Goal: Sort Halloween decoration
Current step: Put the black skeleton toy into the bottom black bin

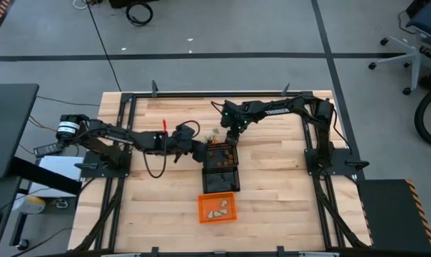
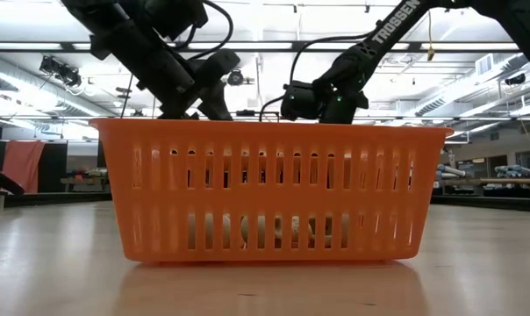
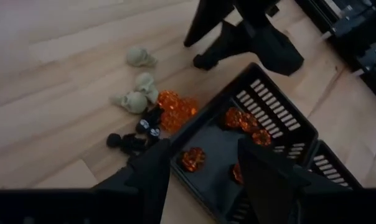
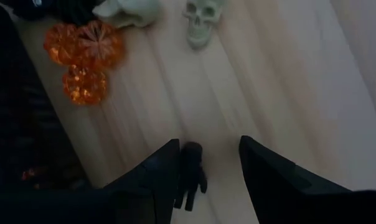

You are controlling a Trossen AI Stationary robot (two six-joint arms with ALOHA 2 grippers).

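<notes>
The Halloween decoration lies in a small heap on the wood beside the far black mesh basket point(image 1: 221, 153): cream skulls point(image 3: 137, 93), orange pumpkins point(image 3: 175, 107) and black pieces point(image 3: 133, 139). More orange pumpkins point(image 3: 244, 121) lie inside that basket. My left gripper point(image 3: 206, 168) hangs open above the basket's corner, over one pumpkin point(image 3: 193, 158) on the basket floor. My right gripper point(image 4: 206, 168) points steeply down, open, just above the table. A small black trinket point(image 4: 191, 174) lies on the wood between its fingers, close to one of them. In the high view the two grippers point(image 1: 201, 149) point(image 1: 232, 130) stand close together.
A second black mesh basket point(image 1: 220, 178) adjoins the first on its near side. The orange basket point(image 1: 217, 207) with cream pieces stands nearer the front edge and fills the low view point(image 2: 269, 189). A black frame point(image 1: 201, 95) borders the table.
</notes>
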